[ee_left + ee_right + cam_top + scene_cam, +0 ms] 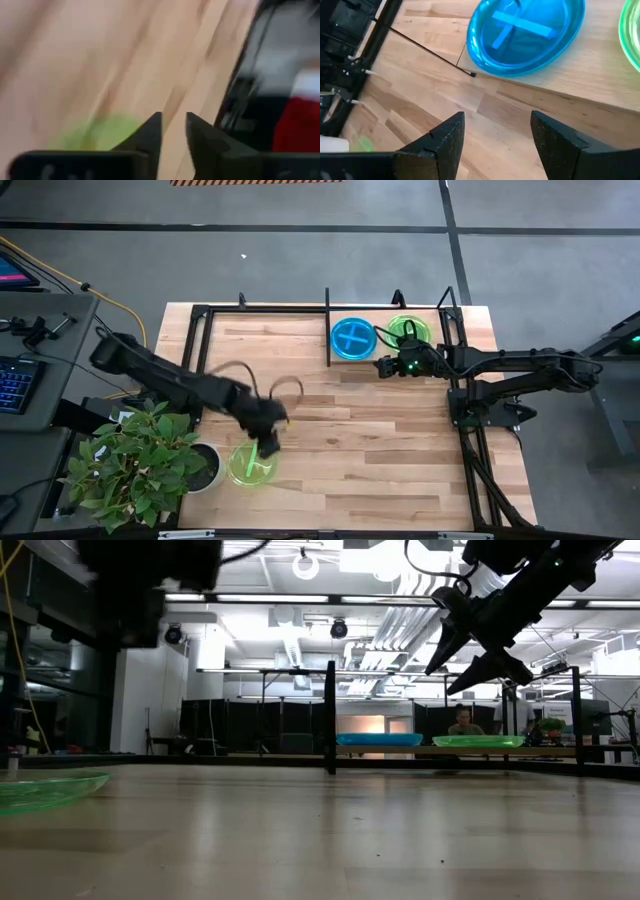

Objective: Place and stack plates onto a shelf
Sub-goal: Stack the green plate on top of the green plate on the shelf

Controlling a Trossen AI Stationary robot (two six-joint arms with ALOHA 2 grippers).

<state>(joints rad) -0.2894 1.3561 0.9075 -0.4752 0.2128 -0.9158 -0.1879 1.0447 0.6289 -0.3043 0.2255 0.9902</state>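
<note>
Nearest the low camera, a lime-green plate (45, 790) lies on the pale wood surface (380, 450) with the left hand (268, 442) directly above it, fingers nearly together. On the black-rod shelf (328, 330) sit a glossy blue plate (353, 339) and another green plate (410, 331); just beside them, the right hand (384, 366) hangs apart, empty. Stacking looks barely begun.

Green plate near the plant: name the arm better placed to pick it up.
Left. Its end effector hangs right over the green plate, fingers nearly closed and empty. The right end effector is open, empty, far off by the shelf.
</note>
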